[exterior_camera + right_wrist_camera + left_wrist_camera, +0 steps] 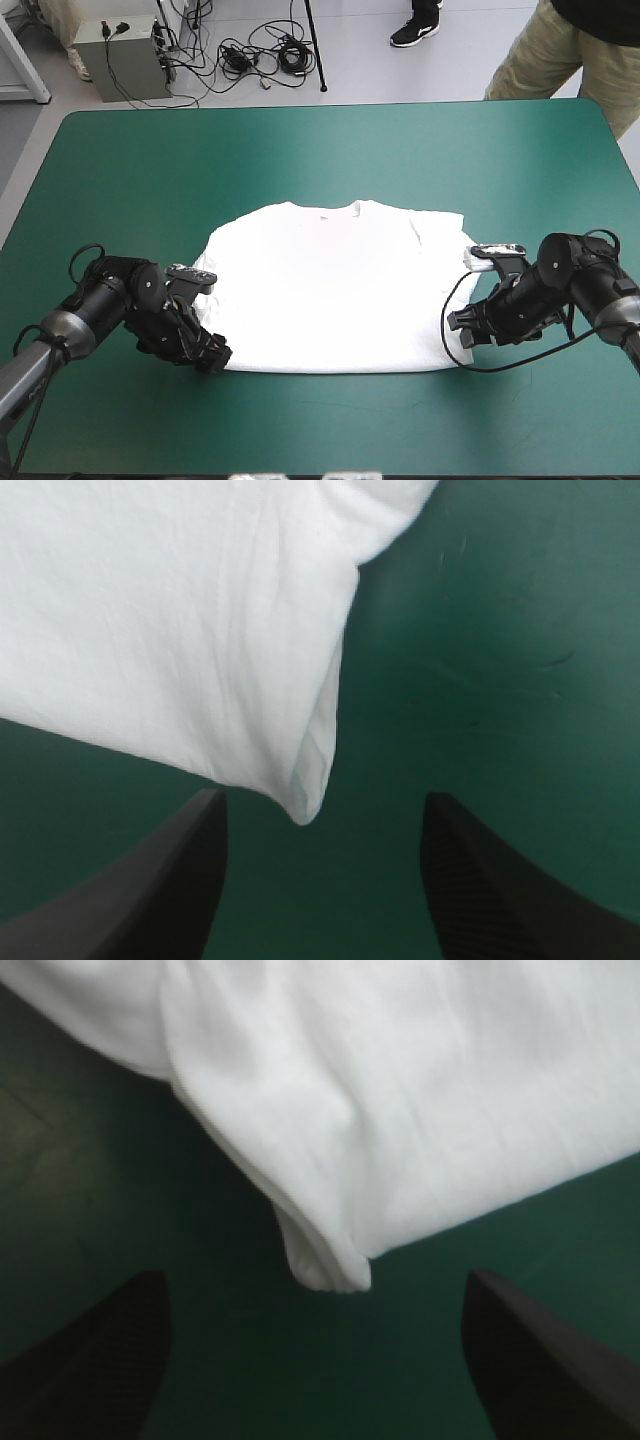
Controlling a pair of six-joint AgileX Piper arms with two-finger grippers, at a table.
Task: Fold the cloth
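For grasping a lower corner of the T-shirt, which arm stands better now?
Right, slightly. Both end effectors are open at a hem corner, but the T-shirt corner seems deeper between the fingers of the right end effector than of the left end effector.

Both arms low, elbows out, wrists angled inward twd each other. L gripper (213, 355) fingers spread wide; R gripper (460, 326) fingers spread too.
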